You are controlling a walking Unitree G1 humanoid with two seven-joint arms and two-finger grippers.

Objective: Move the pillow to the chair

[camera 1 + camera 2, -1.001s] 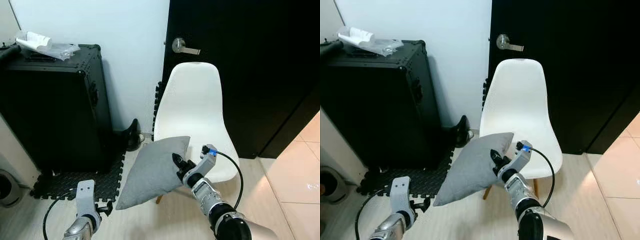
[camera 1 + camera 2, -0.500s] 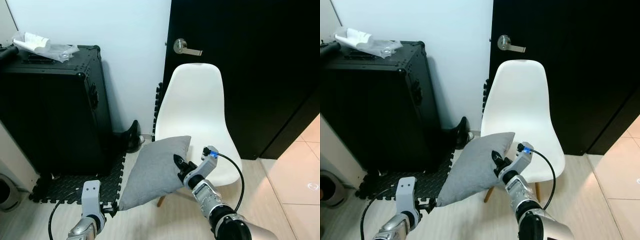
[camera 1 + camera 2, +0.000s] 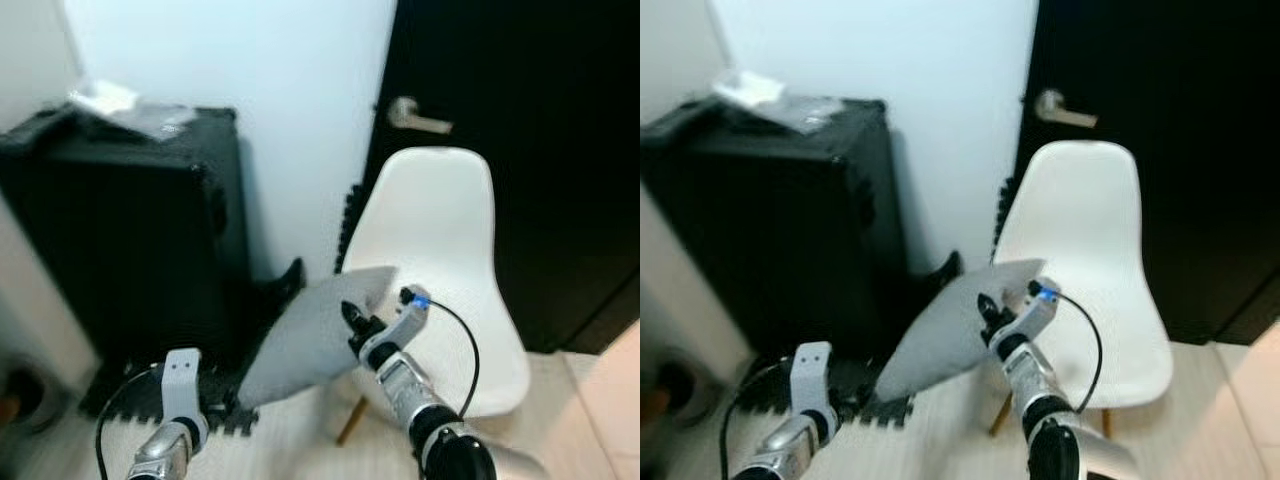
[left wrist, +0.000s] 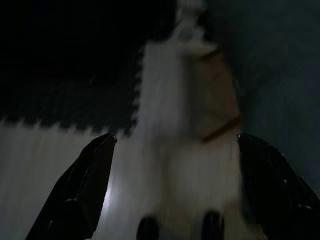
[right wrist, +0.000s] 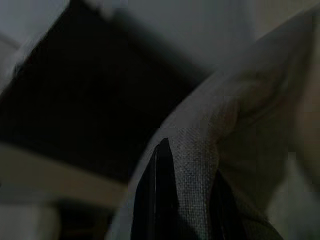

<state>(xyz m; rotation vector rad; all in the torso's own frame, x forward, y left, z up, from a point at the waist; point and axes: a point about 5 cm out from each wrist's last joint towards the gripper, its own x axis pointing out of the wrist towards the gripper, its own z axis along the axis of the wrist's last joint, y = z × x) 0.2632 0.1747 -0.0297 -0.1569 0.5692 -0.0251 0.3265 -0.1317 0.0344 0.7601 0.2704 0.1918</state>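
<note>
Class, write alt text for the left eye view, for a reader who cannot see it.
The right gripper holds a grey pillow by its edge in front of a white chair. The left gripper hangs low beside a black case; the picture is blurred.

Looks like a room in somebody's home, right by a doorway. There's a black door with a lever handle on the right of the frame, and a white molded chair parked in front of it. Plain white wall up top, pale floor, black foam puzzle mats lower left, plus a big black case with crumpled plastic on top.
</note>
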